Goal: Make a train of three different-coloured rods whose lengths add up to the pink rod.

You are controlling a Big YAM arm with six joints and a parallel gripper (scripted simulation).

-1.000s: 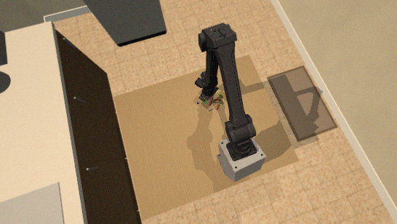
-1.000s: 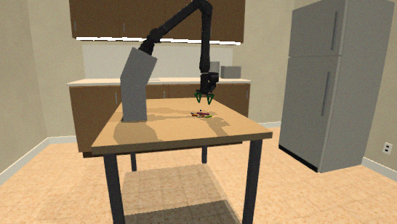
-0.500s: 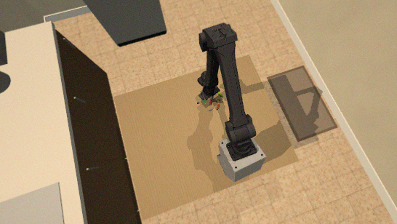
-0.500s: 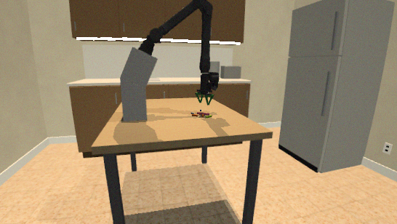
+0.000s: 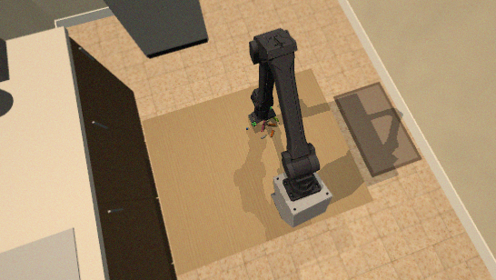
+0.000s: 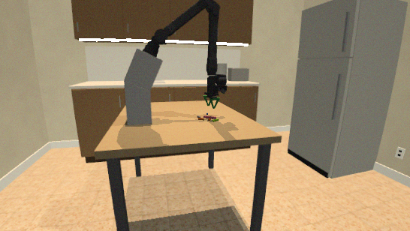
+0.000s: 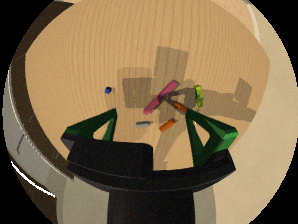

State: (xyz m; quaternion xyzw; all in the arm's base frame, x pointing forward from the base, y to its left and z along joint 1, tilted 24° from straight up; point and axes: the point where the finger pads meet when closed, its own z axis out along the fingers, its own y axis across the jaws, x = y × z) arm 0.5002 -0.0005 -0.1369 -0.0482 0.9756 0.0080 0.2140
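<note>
Jaws of the black arm's green-fingered gripper (image 7: 149,132) spread fully apart, empty, hanging above the wooden counter (image 6: 176,139) without touching anything. Arm rises from its grey pedestal (image 5: 313,211), bends at a high elbow, and drops with the wrist pointing down. Below, the long pink rod (image 7: 160,98) lies flat among a small cluster: orange rod (image 7: 168,124), lime rod (image 7: 197,95); a tiny blue rod (image 7: 108,90) lies apart.

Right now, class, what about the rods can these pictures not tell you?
- Top view: the rods are tiny specks, some under the arm; no count.
- Exterior view: the pile blurs together.
- Wrist view: lengths unreadable.
</note>
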